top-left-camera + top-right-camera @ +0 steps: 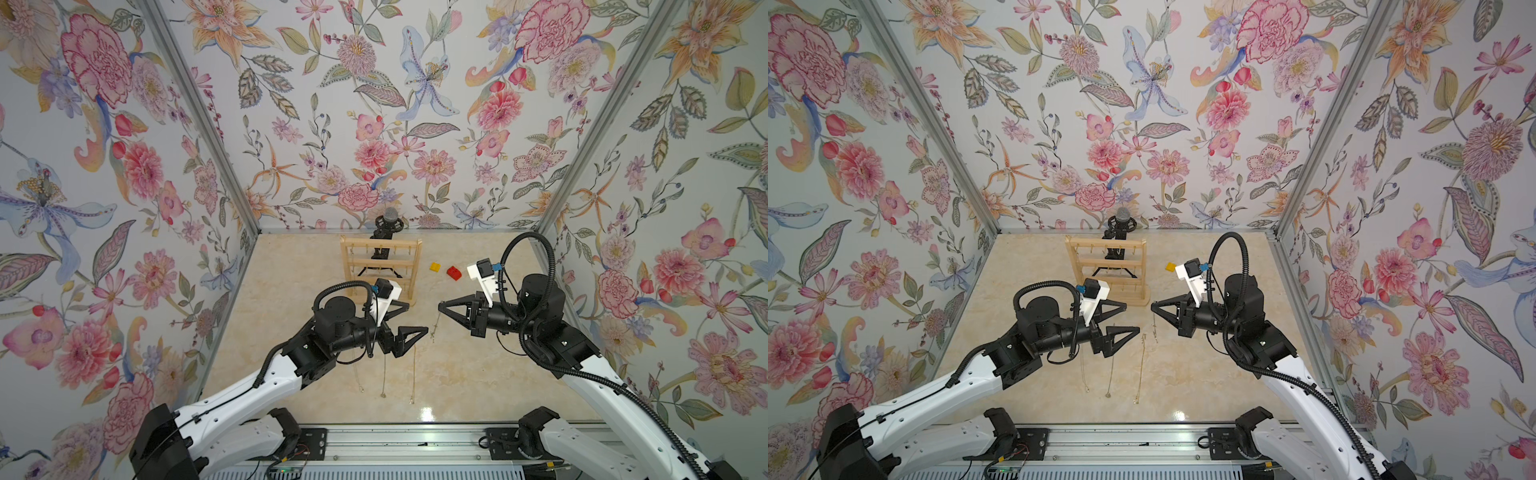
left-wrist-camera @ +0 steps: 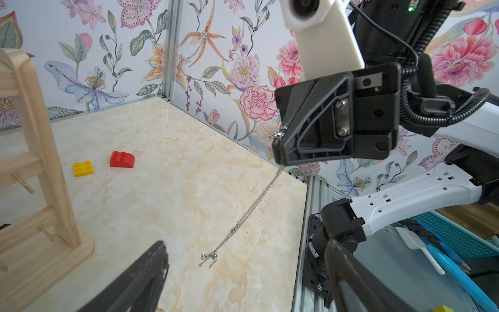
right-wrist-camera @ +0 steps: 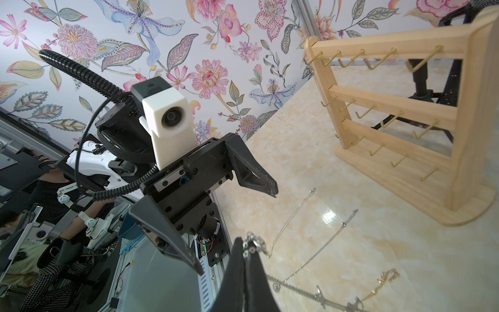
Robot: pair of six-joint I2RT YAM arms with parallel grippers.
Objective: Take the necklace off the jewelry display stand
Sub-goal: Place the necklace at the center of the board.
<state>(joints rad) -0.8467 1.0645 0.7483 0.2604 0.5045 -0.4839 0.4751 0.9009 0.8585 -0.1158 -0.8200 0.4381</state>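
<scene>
Right gripper (image 1: 441, 306) was pinching the necklace (image 1: 434, 328), already off the stand (image 1: 361, 242); left gripper (image 1: 417, 318) was moving, wide open.

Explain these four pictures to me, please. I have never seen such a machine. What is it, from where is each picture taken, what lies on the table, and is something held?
It is a robot with two arms, each ending in a claw. Two pictures come from a camera high above, looking down on the whole scene. The other two come from a small camera on each wrist, so each one shows the opposite arm.

The left claw is open and empty. The right claw is shut on a silver necklace, which hangs down to the table.

Also on the table are three more chains, a wooden stand with hooks, a yellow brick and a red brick.
</scene>
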